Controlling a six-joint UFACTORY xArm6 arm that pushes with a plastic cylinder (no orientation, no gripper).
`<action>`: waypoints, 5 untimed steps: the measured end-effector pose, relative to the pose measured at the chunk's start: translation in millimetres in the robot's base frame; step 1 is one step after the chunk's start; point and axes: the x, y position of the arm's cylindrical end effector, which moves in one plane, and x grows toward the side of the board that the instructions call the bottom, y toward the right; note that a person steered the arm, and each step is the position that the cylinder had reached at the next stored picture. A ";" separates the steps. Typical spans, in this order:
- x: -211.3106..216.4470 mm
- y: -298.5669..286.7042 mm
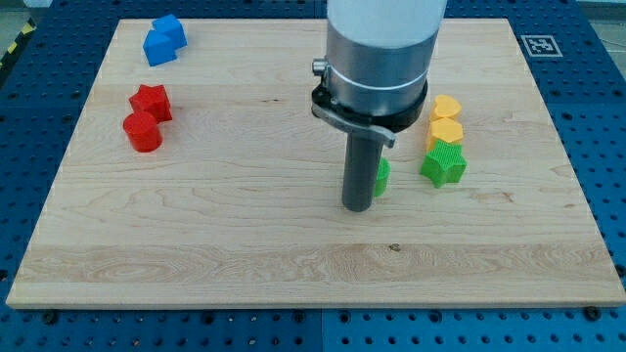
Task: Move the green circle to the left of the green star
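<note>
My tip (357,207) rests on the wooden board, right of centre. The green circle (381,176) sits directly to the right of the rod, mostly hidden behind it, touching or nearly touching it. The green star (444,164) lies further to the right, a short gap from the green circle. The arm's grey wrist hangs above and hides part of the board.
Two yellow blocks (446,118) stack up just above the green star. A red star (152,101) and red cylinder (143,131) sit at the view's left. Two blue blocks (163,39) lie at the top left. The board's edge (293,305) runs along the bottom.
</note>
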 end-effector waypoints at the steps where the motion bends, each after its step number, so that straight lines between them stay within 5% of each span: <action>1: 0.0 5.9; 5: -34.7 -8.3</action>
